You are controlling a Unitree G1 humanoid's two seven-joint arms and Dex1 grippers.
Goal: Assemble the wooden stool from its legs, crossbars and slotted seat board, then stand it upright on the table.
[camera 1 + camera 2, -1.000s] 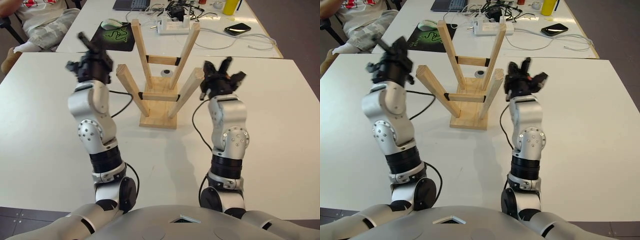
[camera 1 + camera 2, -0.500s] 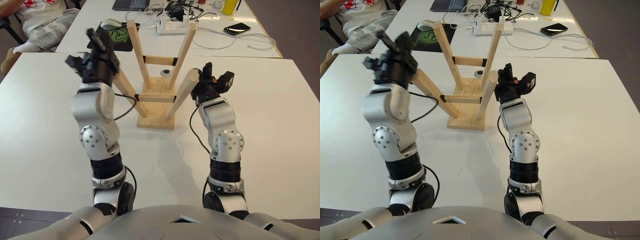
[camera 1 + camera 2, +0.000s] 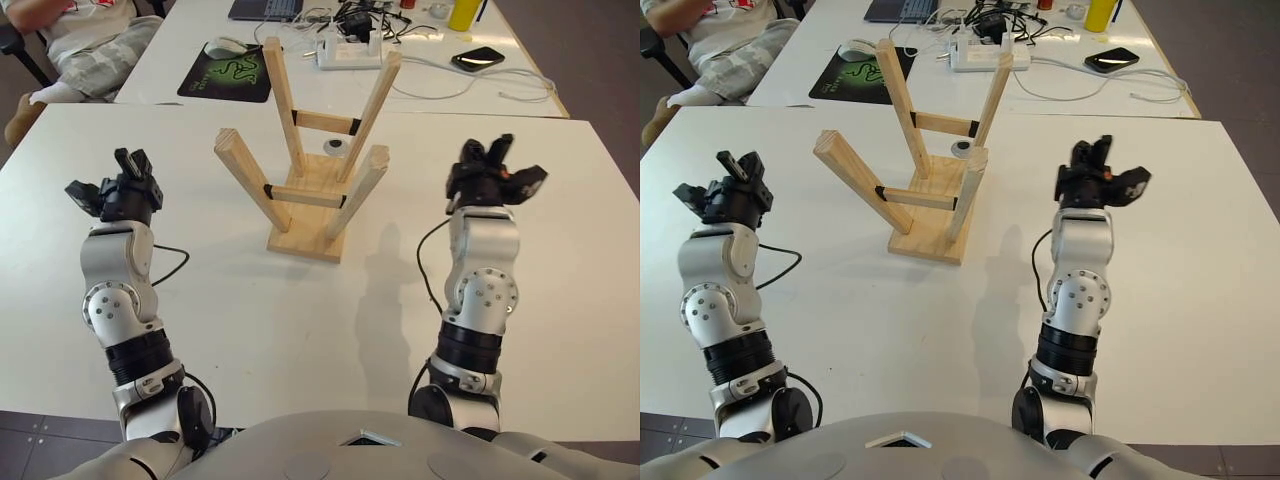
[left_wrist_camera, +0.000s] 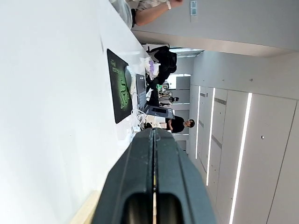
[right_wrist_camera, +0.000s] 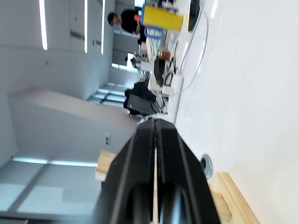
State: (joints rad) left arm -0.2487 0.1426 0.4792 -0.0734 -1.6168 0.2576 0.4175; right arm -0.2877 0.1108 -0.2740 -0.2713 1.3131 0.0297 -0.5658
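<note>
Nearest, the left pincer [image 3: 112, 188] and the right pincer [image 3: 492, 172] are held up over the white counter [image 3: 300, 330], one on each side of the stool [image 3: 305, 194] and well apart from it. The wrist views show each clenched tight, grasping nothing. Between them and farther back, the stool rests upside down on its seat board [image 3: 298, 240], with its legs [image 3: 245, 180] pointing up and crossbars [image 3: 325, 122] joining them. Assembly looks finished, as far as I can judge. What remains is turning it over onto its legs. Beyond, a farther counter [image 3: 160, 75] carries a mouse mat [image 3: 225, 72].
</note>
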